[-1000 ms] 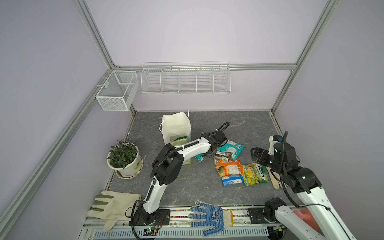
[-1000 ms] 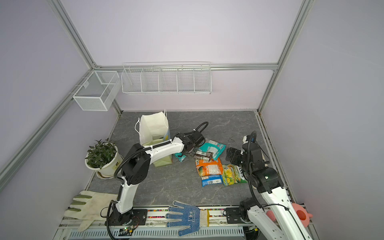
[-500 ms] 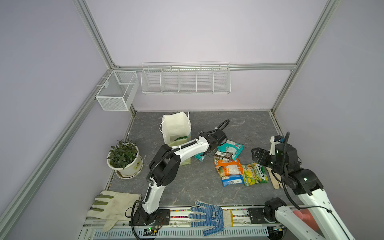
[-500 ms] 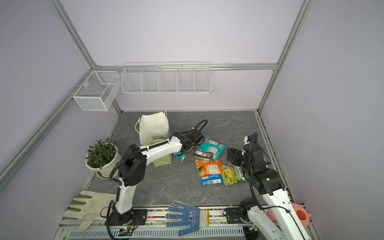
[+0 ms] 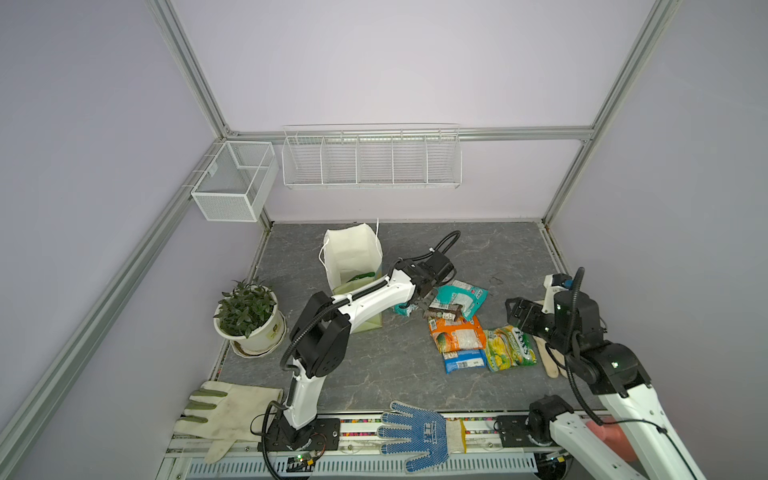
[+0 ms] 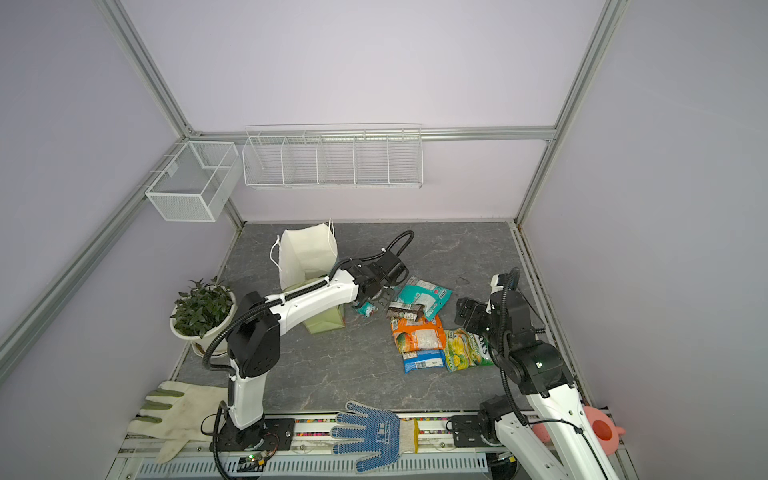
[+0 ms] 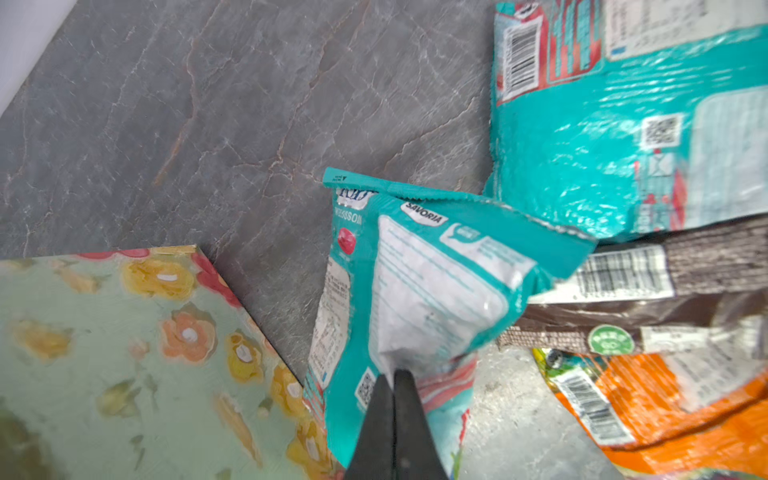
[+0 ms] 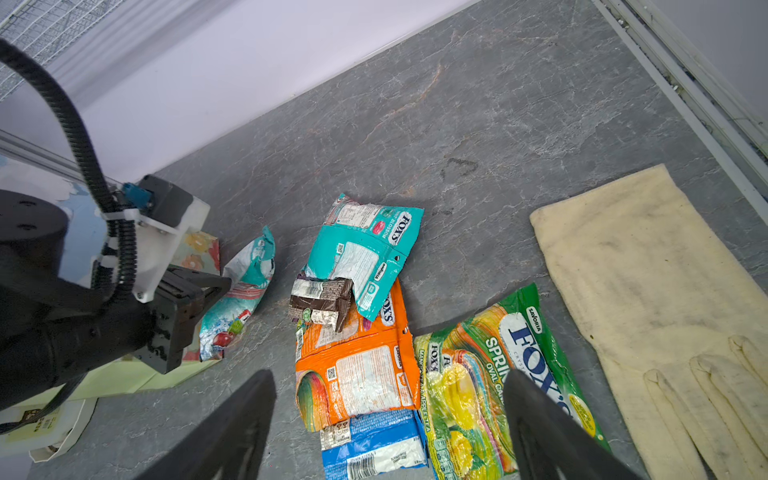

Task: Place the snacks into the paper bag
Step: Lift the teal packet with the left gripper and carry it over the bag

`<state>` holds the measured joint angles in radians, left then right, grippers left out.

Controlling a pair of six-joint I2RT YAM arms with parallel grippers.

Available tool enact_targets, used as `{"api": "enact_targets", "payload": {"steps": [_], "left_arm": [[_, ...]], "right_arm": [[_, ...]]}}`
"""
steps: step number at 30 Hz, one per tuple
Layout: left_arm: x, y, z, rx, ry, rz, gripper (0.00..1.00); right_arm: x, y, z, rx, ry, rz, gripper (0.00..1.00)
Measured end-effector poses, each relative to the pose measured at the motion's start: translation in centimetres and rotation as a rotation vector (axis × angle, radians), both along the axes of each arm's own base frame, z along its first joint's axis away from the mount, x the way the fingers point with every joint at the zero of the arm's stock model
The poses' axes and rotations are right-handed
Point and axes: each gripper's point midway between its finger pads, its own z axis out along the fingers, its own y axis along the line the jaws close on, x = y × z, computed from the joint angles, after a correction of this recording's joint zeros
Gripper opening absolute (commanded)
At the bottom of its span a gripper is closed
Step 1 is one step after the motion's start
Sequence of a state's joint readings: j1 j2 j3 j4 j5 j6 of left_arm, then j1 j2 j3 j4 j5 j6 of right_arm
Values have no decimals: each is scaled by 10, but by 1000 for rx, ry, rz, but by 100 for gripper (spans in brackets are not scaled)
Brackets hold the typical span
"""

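Observation:
My left gripper (image 7: 395, 374) is shut on the middle of a small teal packet (image 7: 436, 282), which is being lifted off the grey floor beside the paper bag (image 5: 353, 253). In both top views this packet (image 6: 365, 308) is between the bag (image 6: 307, 253) and the pile. The pile holds a large teal packet (image 5: 461, 297), a dark brown bar (image 5: 444, 311), an orange packet (image 5: 457, 336), a blue one (image 5: 463, 361) and a yellow-green one (image 5: 509, 347). Something green (image 5: 359, 276) shows inside the bag. My right gripper (image 8: 386, 386) hangs open above the pile's right side, holding nothing.
A potted plant (image 5: 247, 316) stands left of the bag. A cream glove (image 5: 224, 415) and a blue dotted glove (image 5: 415, 432) lie at the front edge. Another cream glove (image 8: 648, 291) lies right of the pile. White wire baskets (image 5: 370, 160) hang on the back wall.
The left gripper's jaws have closed fully onto the small teal packet. The left arm has risen a little; the right arm has hardly moved.

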<state>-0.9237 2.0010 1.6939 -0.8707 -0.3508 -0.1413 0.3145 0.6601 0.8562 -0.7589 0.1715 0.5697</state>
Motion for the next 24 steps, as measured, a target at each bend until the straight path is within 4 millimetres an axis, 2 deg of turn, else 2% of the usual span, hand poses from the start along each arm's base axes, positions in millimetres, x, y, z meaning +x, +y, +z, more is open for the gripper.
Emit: {"api": "enact_targets", "payload": {"steps": [12, 24], "left_arm": [[-10, -10, 69, -132, -84, -23, 0], [-32, -11, 164, -375, -164, -87, 0]], "right_arm": [[-2, -2, -9, 0, 21, -9, 89], [-4, -1, -23, 7, 51, -8, 88]]}}
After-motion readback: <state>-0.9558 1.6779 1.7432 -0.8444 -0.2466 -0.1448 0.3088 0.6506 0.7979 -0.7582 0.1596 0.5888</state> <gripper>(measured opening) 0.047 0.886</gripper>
